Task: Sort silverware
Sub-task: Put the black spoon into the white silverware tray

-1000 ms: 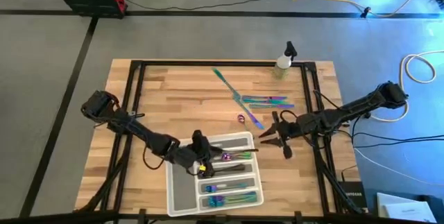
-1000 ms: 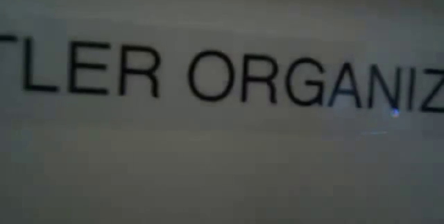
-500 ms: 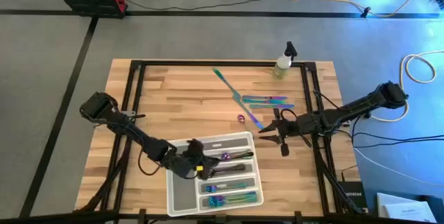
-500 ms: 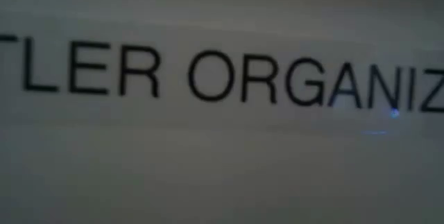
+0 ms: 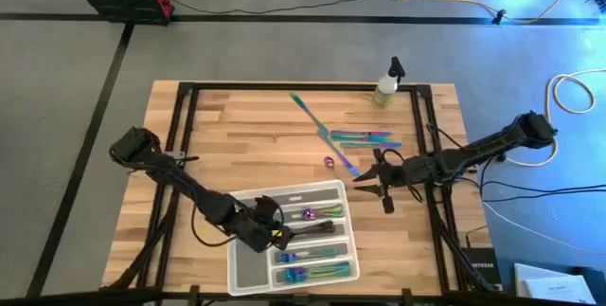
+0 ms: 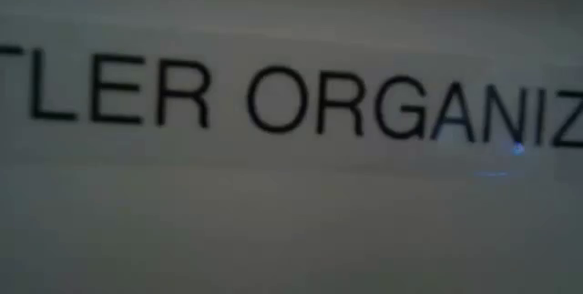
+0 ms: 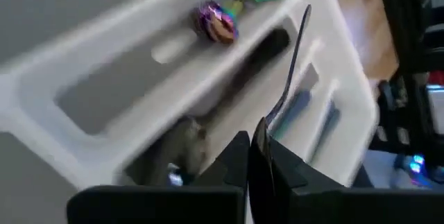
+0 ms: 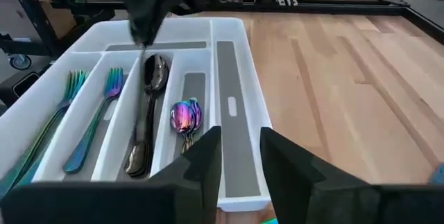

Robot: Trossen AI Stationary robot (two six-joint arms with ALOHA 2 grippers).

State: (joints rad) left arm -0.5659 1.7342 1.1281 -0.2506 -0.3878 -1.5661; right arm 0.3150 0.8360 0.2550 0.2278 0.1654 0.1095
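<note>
In tray (image 8: 239, 113): two forks (image 8: 90, 123) (iridescent)

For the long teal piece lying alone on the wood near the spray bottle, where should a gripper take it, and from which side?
Probably mid-handle, coming straight down from above. The long teal piece lies flat and diagonal on the table, so the fingers should close across its narrow width. Its upper stretch is clear, while its lower end meets the other loose silverware. The right gripper is the closer one.
</note>
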